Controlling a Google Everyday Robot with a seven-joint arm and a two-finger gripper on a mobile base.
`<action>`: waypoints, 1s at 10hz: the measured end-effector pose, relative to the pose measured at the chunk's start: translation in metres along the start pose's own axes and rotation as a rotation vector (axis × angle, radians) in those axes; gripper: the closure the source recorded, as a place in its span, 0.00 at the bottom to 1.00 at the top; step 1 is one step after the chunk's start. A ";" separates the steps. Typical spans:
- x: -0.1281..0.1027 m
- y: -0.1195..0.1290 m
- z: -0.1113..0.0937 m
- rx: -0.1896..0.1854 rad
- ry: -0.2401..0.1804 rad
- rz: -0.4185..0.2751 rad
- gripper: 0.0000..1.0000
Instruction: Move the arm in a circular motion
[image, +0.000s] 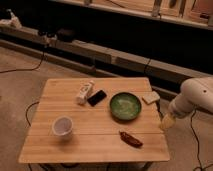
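The arm (192, 97) is a thick white tube coming in from the right edge, bending down at a rounded joint. It tapers to a tan tip, the gripper (166, 122), which hangs beside the right edge of the wooden table (95, 132), level with the space between the green bowl and the dark red item. Nothing shows in the gripper.
On the table lie a white cup (63, 126), a small white carton (85, 92), a black phone (97, 97), a green bowl (125, 105), a tan sponge (151, 97) and a dark red item (131, 139). Cables (25, 67) cross the floor; a low ledge runs behind.
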 end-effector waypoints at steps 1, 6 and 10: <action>0.000 -0.023 -0.003 0.021 0.007 0.023 0.20; -0.065 -0.105 -0.004 0.058 0.074 -0.027 0.20; -0.162 -0.100 0.015 0.051 0.130 -0.194 0.20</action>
